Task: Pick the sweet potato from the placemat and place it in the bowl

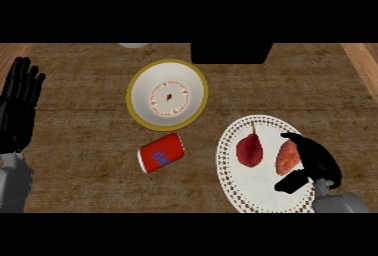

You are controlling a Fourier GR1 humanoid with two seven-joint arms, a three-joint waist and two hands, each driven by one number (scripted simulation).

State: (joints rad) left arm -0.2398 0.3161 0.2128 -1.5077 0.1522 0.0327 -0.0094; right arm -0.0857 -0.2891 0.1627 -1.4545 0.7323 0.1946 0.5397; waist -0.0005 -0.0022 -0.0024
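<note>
Brown wood-grain counter (81,150) is seen from steeply above, with lighter wood strips at its far left and far right corners. Near the middle of the counter, toward the far edge, a white bowl (168,94) with a yellow rim is set upright; a ring of small red marks is seen inside it. Just nearer than the bowl, a red can (161,152) is laid on its side. Toward the right edge, a round white placemat (251,192) with a dotted lace border is spread flat. Two things are laid on it side by side: a dark red pear-shaped fruit (249,149) with a thin stem on the left, and the orange-brown sweet potato (286,158) on the right, still on the placemat and well apart from the bowl. The right hand (319,164) is placed over the sweet potato, with its fingers (303,142) curled round the far and right sides and the thumb (291,183) set at the near end. The left hand (18,100) is rested at the left edge, fingers straight and pointed up. A dark box (231,52) and a pale round object (133,45) are seen at the far edge.
</note>
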